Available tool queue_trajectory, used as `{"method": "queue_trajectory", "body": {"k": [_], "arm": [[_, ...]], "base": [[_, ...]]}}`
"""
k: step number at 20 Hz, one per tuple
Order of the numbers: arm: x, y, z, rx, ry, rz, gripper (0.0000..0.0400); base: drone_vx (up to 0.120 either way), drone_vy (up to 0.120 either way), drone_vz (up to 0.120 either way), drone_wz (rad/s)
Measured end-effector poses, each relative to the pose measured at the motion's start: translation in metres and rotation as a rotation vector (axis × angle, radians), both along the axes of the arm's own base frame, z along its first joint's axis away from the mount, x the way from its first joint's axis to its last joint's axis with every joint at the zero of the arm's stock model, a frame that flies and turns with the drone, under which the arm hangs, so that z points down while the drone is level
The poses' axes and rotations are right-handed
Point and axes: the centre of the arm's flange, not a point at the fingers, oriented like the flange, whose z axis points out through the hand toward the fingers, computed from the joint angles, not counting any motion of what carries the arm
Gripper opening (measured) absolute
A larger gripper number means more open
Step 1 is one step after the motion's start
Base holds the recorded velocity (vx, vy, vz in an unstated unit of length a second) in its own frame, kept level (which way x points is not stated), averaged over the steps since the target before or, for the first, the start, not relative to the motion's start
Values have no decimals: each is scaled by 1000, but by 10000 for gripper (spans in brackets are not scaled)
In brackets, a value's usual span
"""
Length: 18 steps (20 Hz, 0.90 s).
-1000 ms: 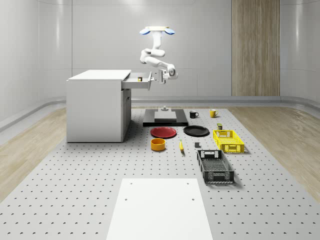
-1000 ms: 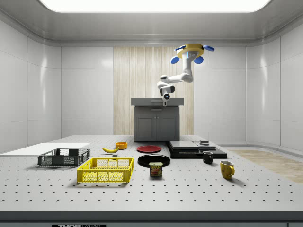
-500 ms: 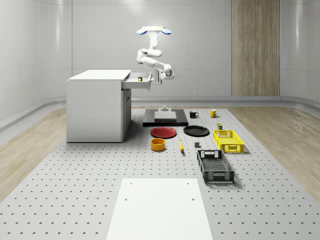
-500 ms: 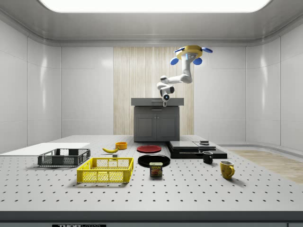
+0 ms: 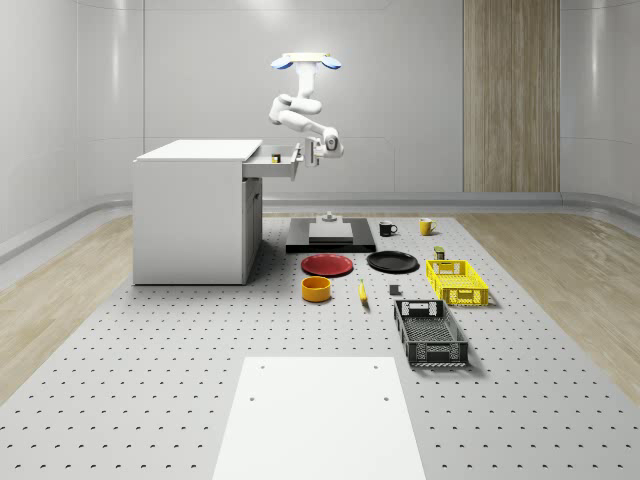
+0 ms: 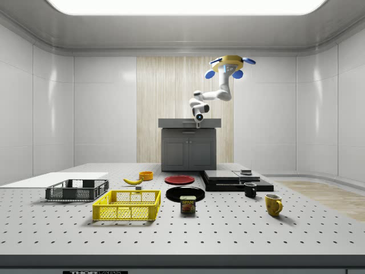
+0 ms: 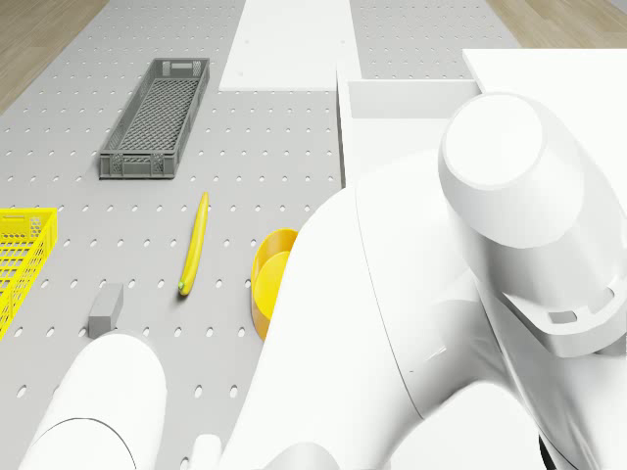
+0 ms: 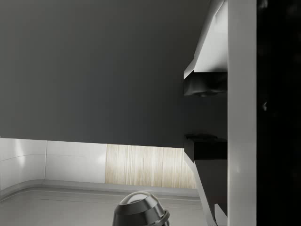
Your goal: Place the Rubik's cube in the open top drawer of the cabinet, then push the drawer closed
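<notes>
The white cabinet [image 5: 190,215] stands on the whole-scene view's left, and its top drawer [image 5: 268,167] is pulled out toward the right. A small yellow and dark Rubik's cube [image 5: 277,157] lies inside the drawer. My drone [image 5: 307,62] hovers high beside the cabinet, out past the drawer front. The arm bends down and my gripper [image 5: 301,153] is open, empty, against the drawer front. In the side view the drone [image 6: 231,61] hangs above the cabinet [image 6: 188,148], with the gripper [image 6: 198,119] at the drawer's height. The wrist view has the gripper [image 8: 195,114] close to a dark flat face.
On the floor right of the cabinet lie a black platform [image 5: 330,238], a red plate [image 5: 328,264], a black plate [image 5: 392,262], an orange bowl [image 5: 316,289], a banana [image 5: 362,292], a yellow crate [image 5: 457,281] and a grey crate [image 5: 430,333]. A white board [image 5: 320,415] lies nearest.
The gripper is open. Drone and arm have shifted toward the cabinet, and the drawer front has slid in a little.
</notes>
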Motion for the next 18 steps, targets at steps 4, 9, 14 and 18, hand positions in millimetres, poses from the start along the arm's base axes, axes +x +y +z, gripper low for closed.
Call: {"method": "queue_trajectory", "body": {"k": [4,9,14,18], "arm": [[-3,21,4,-1,37,-6,111],[-17,46,11,-2,87,-8,108],[-11,73,10,-1,59,-11,106],[-22,93,16,-1,93,-10,106]], "base": [[0,0,0,0],[0,0,0,0],[0,0,0,0],[0,0,0,0]]}}
